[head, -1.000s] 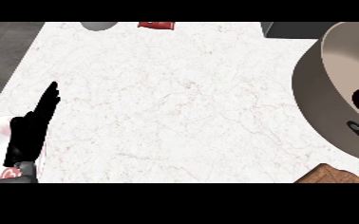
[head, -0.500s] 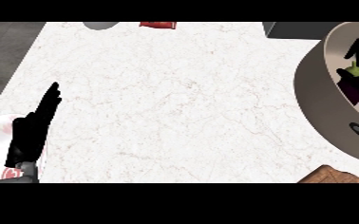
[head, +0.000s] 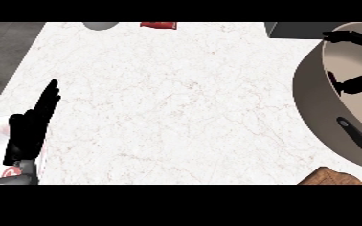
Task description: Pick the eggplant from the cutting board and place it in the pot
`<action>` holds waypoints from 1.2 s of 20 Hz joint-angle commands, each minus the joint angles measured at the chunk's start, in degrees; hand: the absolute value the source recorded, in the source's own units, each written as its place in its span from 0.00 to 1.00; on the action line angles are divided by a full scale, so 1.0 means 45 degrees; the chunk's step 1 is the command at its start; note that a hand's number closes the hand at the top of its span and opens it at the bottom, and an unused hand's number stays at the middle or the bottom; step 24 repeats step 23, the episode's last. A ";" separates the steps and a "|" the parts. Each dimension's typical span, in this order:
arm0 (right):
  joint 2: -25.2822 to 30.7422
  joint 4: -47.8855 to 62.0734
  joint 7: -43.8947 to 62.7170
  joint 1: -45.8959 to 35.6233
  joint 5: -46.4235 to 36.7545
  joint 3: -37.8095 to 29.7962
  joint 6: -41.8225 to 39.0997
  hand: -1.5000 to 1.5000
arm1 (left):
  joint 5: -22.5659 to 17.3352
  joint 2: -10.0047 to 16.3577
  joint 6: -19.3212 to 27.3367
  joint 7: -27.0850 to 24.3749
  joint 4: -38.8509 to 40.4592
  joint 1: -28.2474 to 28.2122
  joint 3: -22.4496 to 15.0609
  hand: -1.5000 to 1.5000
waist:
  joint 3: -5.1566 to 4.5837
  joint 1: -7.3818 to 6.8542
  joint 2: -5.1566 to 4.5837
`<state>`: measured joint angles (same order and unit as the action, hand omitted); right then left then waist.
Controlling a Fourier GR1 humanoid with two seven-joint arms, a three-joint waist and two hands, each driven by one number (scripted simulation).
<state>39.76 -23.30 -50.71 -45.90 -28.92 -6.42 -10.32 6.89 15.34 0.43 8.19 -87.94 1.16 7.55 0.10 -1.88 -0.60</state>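
At the lower left edge: you see the left hand (head: 29,127) held above the white marbled counter (head: 176,100), fingers straight and together, pointing up the view, holding nothing.
Right edge: the pot (head: 308,96) fills this side and is cut off by the view; you look down into part of its pale inside.
Over the pot: black parts of the right hand (head: 340,36) show above the rim and inside it. You cannot tell whether that hand is open or closed, or whether it holds anything.
Eggplant: you cannot tell where it is. A dark strip (head: 350,130) low in the pot is too small to name.
Lower right corner: a brown corner of the cutting board (head: 332,176) shows just beside the pot.
Far edge: a grey round thing (head: 99,25), a red thing (head: 158,25) and a dark grey thing (head: 290,30) are all cut off.
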 commanded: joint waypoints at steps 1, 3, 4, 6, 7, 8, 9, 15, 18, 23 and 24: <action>0.0103 0.0944 -0.1166 -0.0359 0.0707 -0.0808 -0.0653 0.00 | -0.0257 0.0409 -0.0508 0.0002 -0.0214 -0.0351 0.0286 0.50 | 0.0005 0.0002 0.0011; -0.0426 0.0856 -0.1112 -0.0712 0.2093 -0.1867 -0.1496 0.00 | -0.0227 0.0125 -0.0329 0.0080 -0.0166 -0.0117 0.0109 0.50 | 0.0013 0.0038 0.0027; -0.0391 0.0906 -0.1305 -0.0643 0.2500 -0.2150 -0.2026 0.00 | 0.0179 -0.0101 0.0074 0.0001 -0.0266 -0.0314 -0.0085 0.50 | 0.0012 0.0112 0.0054; -0.0312 0.1102 -0.0833 -0.0742 0.3317 -0.2750 -0.2923 0.00 | -0.0037 -0.0028 0.0058 0.0128 -0.0240 -0.0248 0.0187 0.50 | 0.0001 0.0217 0.0110; 0.0253 0.1381 -0.0357 -0.0979 0.3466 -0.2874 -0.3624 0.00 | -0.0048 -0.0055 -0.0083 -0.0497 0.0066 -0.0312 0.0137 0.50 | -0.0009 0.0200 0.0068; 0.0537 0.1414 -0.0487 -0.0739 0.3642 -0.2948 -0.4193 0.00 | 0.0224 -0.0001 0.0048 -0.0064 -0.0387 -0.0574 0.0015 0.50 | 0.0000 0.0220 0.0099; 0.0412 0.1410 0.0014 -0.0990 0.3763 -0.2955 -0.4365 0.00 | -0.0117 0.0053 -0.0126 -0.0216 0.0086 -0.0108 0.0277 0.50 | -0.0013 0.0274 0.0088; 0.1990 0.1870 0.0128 -0.0338 0.4124 -0.2967 -0.6582 0.00 | -0.0024 0.0093 -0.0188 0.0156 -0.0500 -0.0161 0.0161 0.50 | 0.0019 0.0134 0.0018; 0.2465 0.1918 0.0283 0.0009 0.4503 -0.3074 -0.7629 0.00 | 0.0358 -0.0207 0.0024 -0.0078 -0.0576 -0.0635 -0.0202 0.50 | 0.0029 0.0147 0.0010; 0.3263 0.1629 -0.0408 0.1356 0.5125 -0.3332 -0.8555 0.00 | 0.0019 0.0063 0.0010 -0.0282 -0.0057 -0.0325 0.0448 0.50 | 0.0055 0.0338 -0.0023; 0.3263 0.1629 -0.0408 0.1356 0.5125 -0.3332 -0.8555 0.00 | 0.0019 0.0063 0.0010 -0.0282 -0.0057 -0.0325 0.0448 0.50 | 0.0055 0.0338 -0.0023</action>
